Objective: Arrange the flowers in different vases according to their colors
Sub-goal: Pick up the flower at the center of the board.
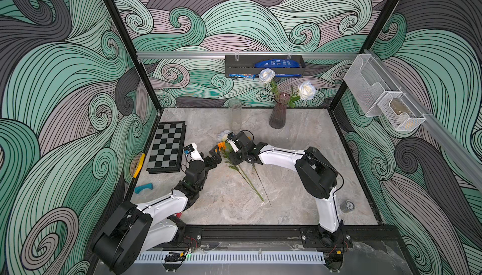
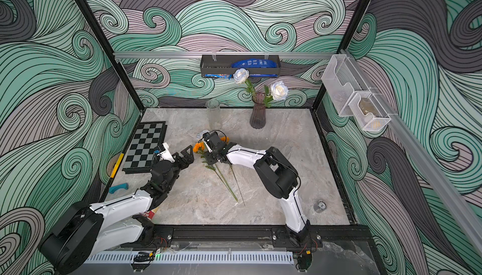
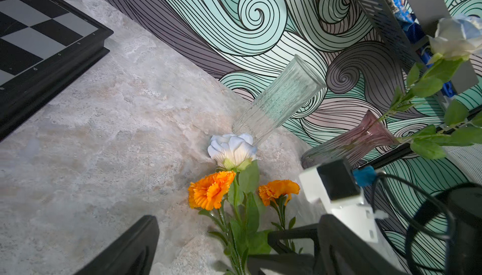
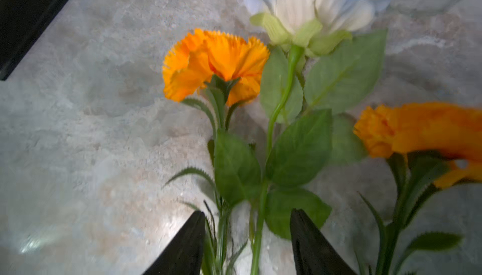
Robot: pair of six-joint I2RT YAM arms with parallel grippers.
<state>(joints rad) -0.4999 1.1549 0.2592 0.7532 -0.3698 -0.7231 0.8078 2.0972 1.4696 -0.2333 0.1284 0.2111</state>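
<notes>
On the table [image 1: 287, 182], centre: three loose flowers are lying bunched, heads pointing far, stems trailing near and right.
- Loose rose [image 3: 232, 148]: lying with its head just near of the clear vase [image 1: 234, 114]. Its stem is running between the two orange heads.
- Left orange flower [image 4: 214, 62]: lying just beside the rose stem, on its left.
- Right orange flower [image 3: 279, 189]: lying on the other side of that stem, partly hidden under the right arm in both top views.
- Clear vase: standing upright at the far edge, left of the purple vase [image 1: 278, 113].
- Purple vase: standing upright and holding two roses [image 1: 266, 75], [image 1: 306, 90], which are leaning apart above its rim.
- Right claw [image 4: 247, 210]: hanging low over the bunch, half spread. Its tips are straddling the rose stem and the left orange stem, with gaps showing on both sides, so nothing is being gripped.
- Left claw [image 1: 215, 157]: hovering just left of the bunch, spread wide, carrying nothing.
- Chessboard [image 1: 167, 147]: lying flat at the left edge.
- Small jar [image 1: 347, 206]: standing near right, well apart from the flowers.
</notes>
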